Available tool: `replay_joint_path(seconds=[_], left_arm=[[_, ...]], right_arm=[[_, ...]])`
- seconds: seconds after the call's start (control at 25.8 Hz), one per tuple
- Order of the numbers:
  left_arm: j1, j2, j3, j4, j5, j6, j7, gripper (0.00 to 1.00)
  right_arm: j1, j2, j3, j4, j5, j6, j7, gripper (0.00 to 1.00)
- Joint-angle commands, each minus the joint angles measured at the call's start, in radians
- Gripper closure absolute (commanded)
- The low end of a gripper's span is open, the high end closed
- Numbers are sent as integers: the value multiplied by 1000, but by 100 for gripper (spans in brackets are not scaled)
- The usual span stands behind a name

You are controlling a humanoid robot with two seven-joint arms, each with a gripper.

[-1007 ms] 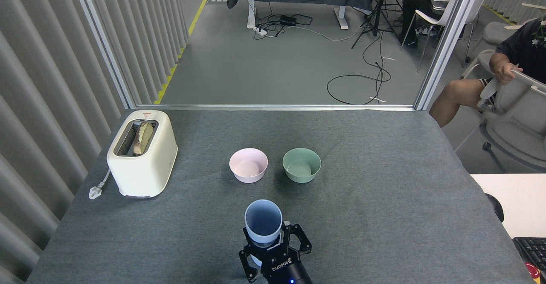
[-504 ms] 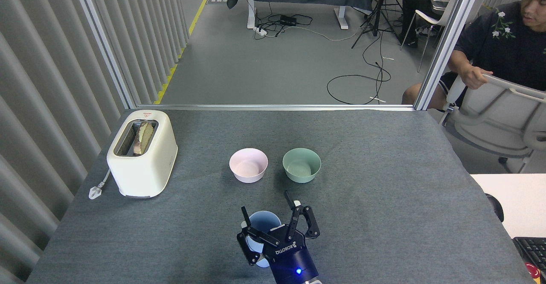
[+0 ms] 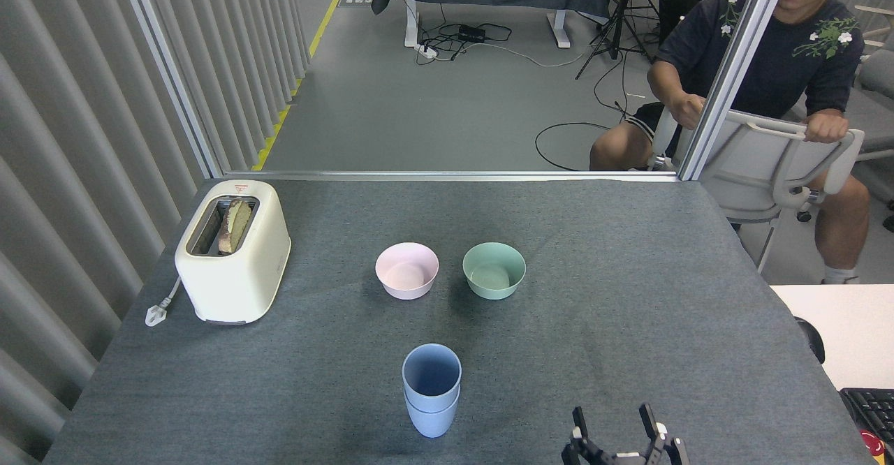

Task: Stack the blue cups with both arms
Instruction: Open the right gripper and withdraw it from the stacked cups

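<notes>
Two blue cups (image 3: 431,388) stand upright near the table's front middle, one nested inside the other, so that a second rim shows just below the top rim. Nothing touches them. My right gripper (image 3: 612,424) pokes up from the bottom edge, to the right of the cups and well apart from them. Its black prongs are spread open with nothing between them. My left gripper is out of view.
A pink bowl (image 3: 407,270) and a mint-green bowl (image 3: 494,269) sit behind the cups. A cream toaster (image 3: 232,251) with bread in it stands at the far left. Beyond the table's far right corner, a person (image 3: 768,67) holds a chair (image 3: 765,165).
My right gripper has let go of the cups, dropped back and moved right to the bottom edge. The nested cups now stand free. The person with the chair has moved left, closer to the table.
</notes>
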Motion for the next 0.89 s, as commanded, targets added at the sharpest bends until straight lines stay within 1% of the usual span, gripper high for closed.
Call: replay_joint_path(seconds=[0.0,0.08,0.15,0.27,0.54,0.7,0.85], left_arm=[[-7,0,0,0,1,-3,0,0],[-13,4,0,1,1,-3,-1,0],[-13,7,0,1,-1,-3,-1,0],[-14,9,0,0,-1,-3,-1,0],[-1,12,-2,-5,-1,-13,-3,0],[3,12,-2,-6,-1,-67,-7,0],[1,12,0,-5,-1,-78,-11,0]], right_arm=[[119,-11,-27,26,-29,-20,-24,0],[148,-6,-27,31,-29,-20,-25,0],[154,6,-30,30,-29,-18,-25,0],[154,8,-29,20,-29,-18,-25,0],[153,-6,-26,-7,-29,-21,-27,0],[156,-15,-27,-39,-28,-20,-28,0],[156,-18,-27,-43,-24,-17,-44,0]])
